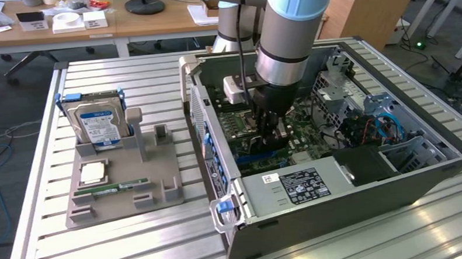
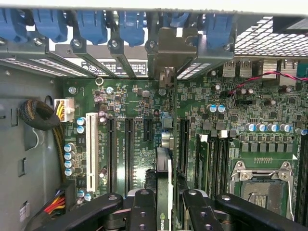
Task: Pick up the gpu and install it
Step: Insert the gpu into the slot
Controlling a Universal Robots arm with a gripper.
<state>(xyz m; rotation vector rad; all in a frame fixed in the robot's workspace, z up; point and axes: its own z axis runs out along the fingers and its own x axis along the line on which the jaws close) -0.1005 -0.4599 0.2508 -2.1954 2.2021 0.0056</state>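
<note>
Open computer case lying on its side on slatted metal table, motherboard facing up. Grey fixture tray beside it toward the exterior view's left, carrying upright hard drive, slim green RAM stick and pale square chip. No card left on tray.

Arm reaching straight down into case interior, over board's expansion-slot area. Gripper pressed together on gpu, card pinched edge-on between the two black fingers; thin card body with pale edge running away from the wrist toward the rear wall of the case.

Key relation: gpu directly below gripper, held in line with the long black expansion slots on the board. Long axis of card parallel to those slots, far end pointing at the metal bracket and row of blue retainer clips along the rear panel. Card appears aligned over one slot near board centre, between the left group of slots and slot beside the memory sockets. Judged as lowered into or just above that slot; seating depth not discernible, contact edge hidden under card and fingers. Rear bracket appears to meet the panel opening, though full engagement cannot be confirmed.
</note>
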